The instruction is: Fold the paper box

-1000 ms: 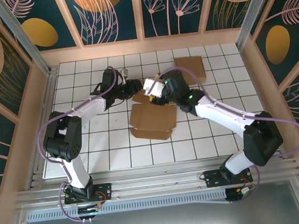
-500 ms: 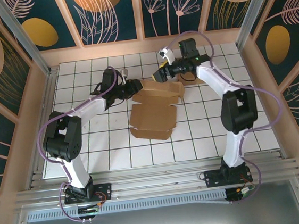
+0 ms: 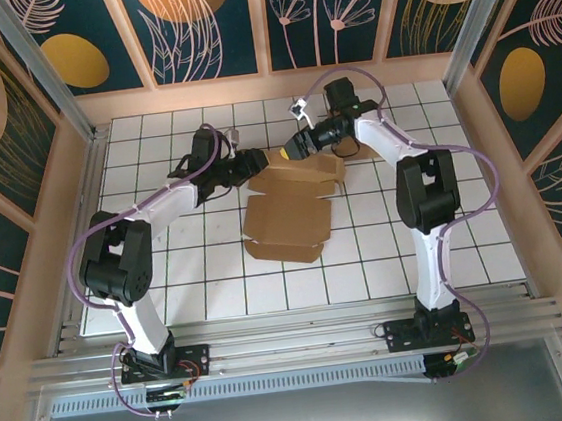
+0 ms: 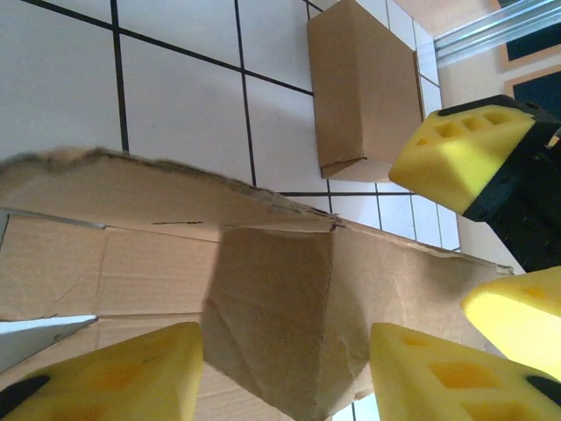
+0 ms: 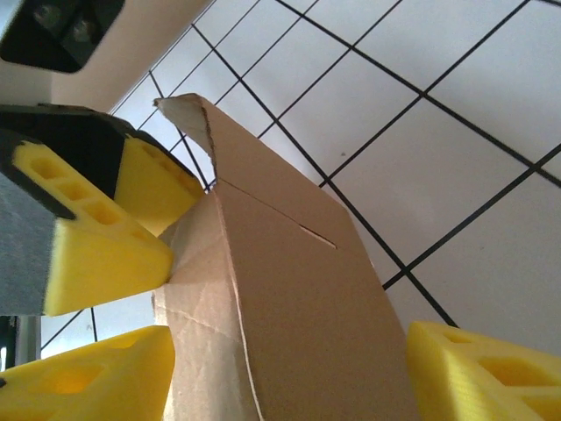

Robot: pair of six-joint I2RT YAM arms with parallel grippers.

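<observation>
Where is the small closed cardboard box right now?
Seen from the left wrist, the closed box lies on the white grid table, just beyond the raised flap of the unfolded box; from above, that is the far side, right of centre.

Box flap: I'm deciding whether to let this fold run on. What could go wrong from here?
1. The left end effector and right end effector both straddle the same raised flap, close together; they could collide.
2. The flap is creased, so a squeeze or opposing pulls might crumple or tear it.
3. The second box lies close to the right end effector and might get knocked.
</observation>
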